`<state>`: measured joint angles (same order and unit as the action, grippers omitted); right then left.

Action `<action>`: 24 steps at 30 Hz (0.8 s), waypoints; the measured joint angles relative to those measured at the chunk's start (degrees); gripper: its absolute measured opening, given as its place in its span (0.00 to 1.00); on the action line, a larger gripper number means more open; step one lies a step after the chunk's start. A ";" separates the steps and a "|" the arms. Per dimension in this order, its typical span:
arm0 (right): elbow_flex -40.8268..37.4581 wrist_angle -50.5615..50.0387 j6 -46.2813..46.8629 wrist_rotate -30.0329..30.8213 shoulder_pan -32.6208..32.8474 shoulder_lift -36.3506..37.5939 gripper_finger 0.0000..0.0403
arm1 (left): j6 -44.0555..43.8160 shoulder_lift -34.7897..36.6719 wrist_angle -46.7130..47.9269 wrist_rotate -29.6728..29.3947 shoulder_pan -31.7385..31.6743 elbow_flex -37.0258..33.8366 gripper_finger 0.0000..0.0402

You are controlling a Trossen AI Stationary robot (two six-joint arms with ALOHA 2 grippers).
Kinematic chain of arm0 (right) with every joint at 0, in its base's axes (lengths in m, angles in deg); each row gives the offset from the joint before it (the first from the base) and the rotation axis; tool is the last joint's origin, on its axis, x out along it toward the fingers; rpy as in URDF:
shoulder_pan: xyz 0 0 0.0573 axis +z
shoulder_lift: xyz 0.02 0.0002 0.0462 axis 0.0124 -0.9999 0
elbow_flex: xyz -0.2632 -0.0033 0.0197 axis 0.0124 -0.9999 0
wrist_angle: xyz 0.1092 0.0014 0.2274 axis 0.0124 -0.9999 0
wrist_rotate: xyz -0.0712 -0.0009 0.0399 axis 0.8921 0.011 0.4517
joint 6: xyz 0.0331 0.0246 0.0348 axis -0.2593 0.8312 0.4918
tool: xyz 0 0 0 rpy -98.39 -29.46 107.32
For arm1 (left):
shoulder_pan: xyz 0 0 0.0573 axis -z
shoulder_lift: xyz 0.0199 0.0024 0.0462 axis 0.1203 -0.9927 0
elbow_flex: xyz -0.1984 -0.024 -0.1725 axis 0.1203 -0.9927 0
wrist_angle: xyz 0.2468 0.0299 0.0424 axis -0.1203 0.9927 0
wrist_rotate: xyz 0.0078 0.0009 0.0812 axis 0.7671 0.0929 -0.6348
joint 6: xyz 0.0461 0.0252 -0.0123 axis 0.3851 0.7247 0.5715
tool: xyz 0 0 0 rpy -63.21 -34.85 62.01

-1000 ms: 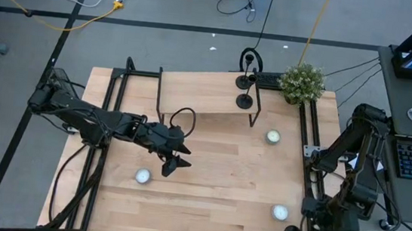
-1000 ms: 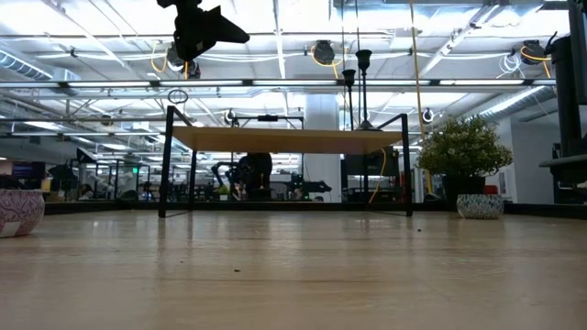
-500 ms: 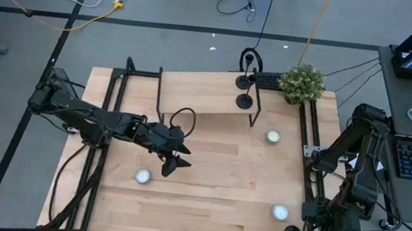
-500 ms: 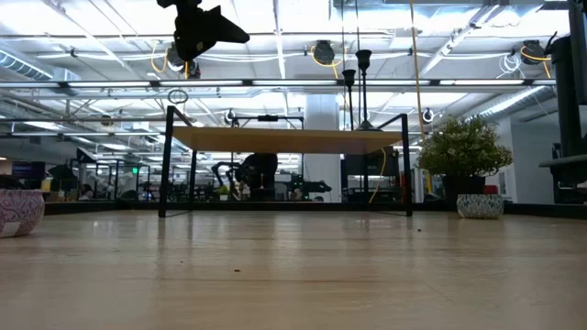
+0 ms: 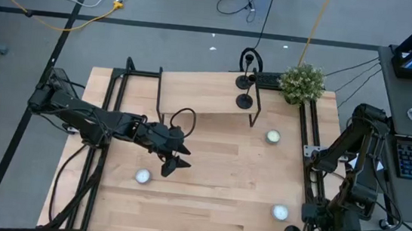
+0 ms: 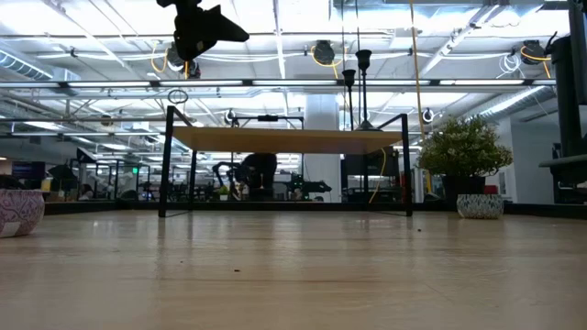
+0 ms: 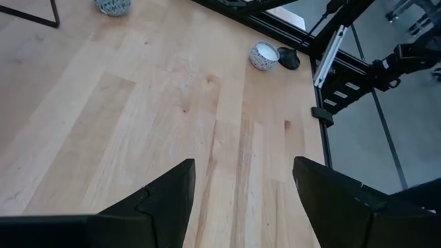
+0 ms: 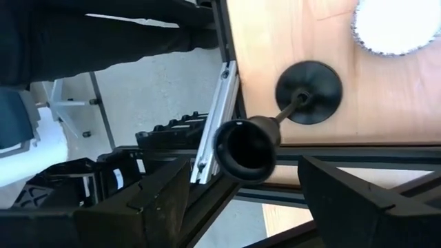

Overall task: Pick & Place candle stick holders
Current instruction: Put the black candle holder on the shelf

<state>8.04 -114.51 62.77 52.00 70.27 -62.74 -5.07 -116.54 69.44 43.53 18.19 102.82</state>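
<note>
Left gripper (image 5: 174,160) hovers wide, empty, just in front of the shelf (image 5: 200,94); right gripper (image 8: 241,189) wide around the third candle stick holder (image 8: 308,93), far from the shelf at table's near-right corner; two holders (image 5: 245,90) stand on the shelf.

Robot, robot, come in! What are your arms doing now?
Left end effector open, empty, mid-table. Right end effector open, above candle stick holder at table corner. Two candle stick holders on shelf. Tealight beside it.
</note>
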 joint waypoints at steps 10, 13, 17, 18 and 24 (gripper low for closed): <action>-0.02 2.93 -0.87 -0.01 0.00 0.00 0.65 | 0.22 0.00 0.00 0.27 0.03 0.00 0.63; -0.04 4.37 -1.05 -0.01 0.00 0.00 0.65 | 0.30 0.00 0.00 0.27 0.03 0.00 0.63; -0.04 4.39 -1.05 -0.01 0.00 0.00 0.65 | 0.47 0.00 0.00 0.27 0.01 0.00 0.63; -0.04 4.32 -1.19 -0.01 0.00 0.00 0.65 | 0.60 0.00 0.00 0.27 0.01 0.00 0.63; -0.04 4.04 -5.14 0.17 0.00 0.00 0.65 | 0.57 0.02 0.02 0.25 -0.01 0.00 0.63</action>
<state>8.00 -110.47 57.63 52.18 70.27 -62.74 -4.50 -116.52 69.45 43.79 18.18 102.82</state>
